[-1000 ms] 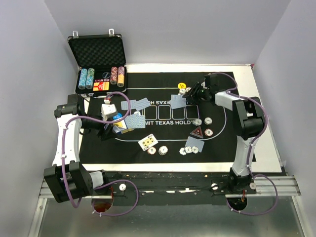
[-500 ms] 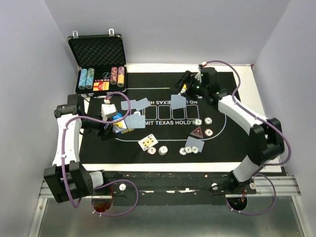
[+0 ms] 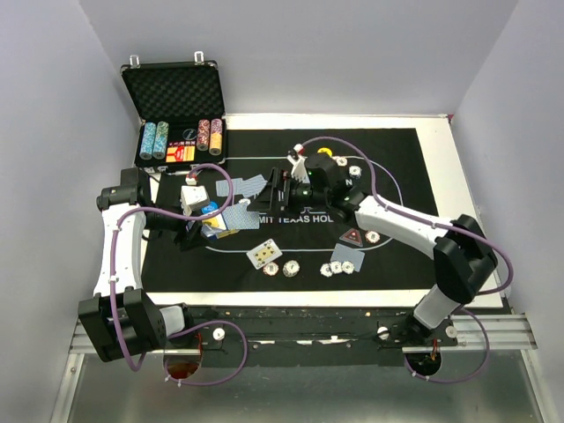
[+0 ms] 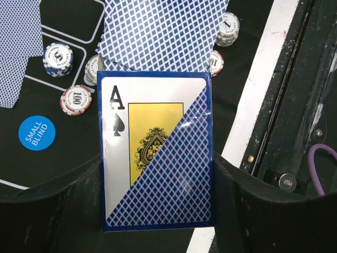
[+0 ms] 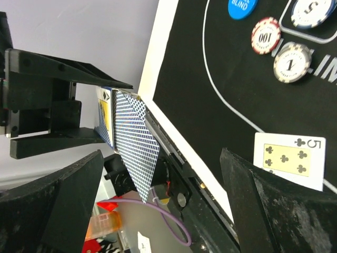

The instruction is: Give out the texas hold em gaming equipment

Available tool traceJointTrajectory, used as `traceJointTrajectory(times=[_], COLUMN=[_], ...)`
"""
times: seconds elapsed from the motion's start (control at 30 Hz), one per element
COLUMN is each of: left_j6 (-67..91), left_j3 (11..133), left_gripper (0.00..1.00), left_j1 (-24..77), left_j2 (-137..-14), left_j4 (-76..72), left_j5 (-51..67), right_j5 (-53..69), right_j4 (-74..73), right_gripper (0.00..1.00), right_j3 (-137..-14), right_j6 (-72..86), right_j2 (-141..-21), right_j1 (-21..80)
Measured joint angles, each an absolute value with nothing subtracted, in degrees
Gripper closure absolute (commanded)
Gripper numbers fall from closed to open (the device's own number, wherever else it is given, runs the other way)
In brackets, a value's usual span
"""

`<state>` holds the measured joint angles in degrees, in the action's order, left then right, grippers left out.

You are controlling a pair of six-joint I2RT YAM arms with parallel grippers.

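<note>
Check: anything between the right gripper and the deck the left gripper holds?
Nothing visible. In the right wrist view the card deck in the left gripper shows clear between the right gripper's open fingers. Loose cards lie flat on the mat, under that line.

Left arm [image 3: 117, 242]: bent at the elbow, forearm reaching rightward. Left gripper [image 3: 199, 224]: fingers [image 4: 68, 211] clamped on both sides of a card pack [image 4: 158, 158]. Right arm [image 3: 397, 220]: stretched leftward, wrist rolled sideways. Right gripper [image 3: 282, 187]: fingers [image 5: 68, 205] spread wide, holding nothing, pointed toward the left gripper.
</note>
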<state>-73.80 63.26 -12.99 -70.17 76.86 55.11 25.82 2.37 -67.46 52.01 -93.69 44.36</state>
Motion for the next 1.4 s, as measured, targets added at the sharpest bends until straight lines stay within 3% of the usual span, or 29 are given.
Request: traceJointTrajectory(times=[0.13, 0.6, 0.77, 1.03, 1.4], left_j6=[-73.82, -73.82, -73.82, -73.82, -73.80], left_j3=[63.26, 63.26, 63.26, 63.26, 63.26], left_gripper=[0.88, 0.88, 0.88, 0.88, 0.88], left_j1=[-12.99, -12.99, -12.99, -12.99, -12.99], left_j2=[-70.17, -70.17, -70.19, -70.19, -70.19], left_j4=[76.86, 76.86, 76.86, 76.86, 76.86], left_j5=[55.09, 55.11, 54.83, 54.98, 55.13], right_j5=[26.24, 26.61, 26.11, 25.50, 25.58], right_j4=[3.27, 6.83, 7.09, 7.35, 7.60], right_gripper=[0.01, 0.39, 0.60, 0.72, 0.74], right_j3=[-67.31, -66.08, -63.59, -62.41, -59.24], right_j6=[53.71, 58.96, 60.51, 62.52, 65.04], right_j2=[-95.29, -97.86, -96.64, -93.93, -89.03], right_j1=[45.93, 48.03, 48.03, 48.01, 47.07])
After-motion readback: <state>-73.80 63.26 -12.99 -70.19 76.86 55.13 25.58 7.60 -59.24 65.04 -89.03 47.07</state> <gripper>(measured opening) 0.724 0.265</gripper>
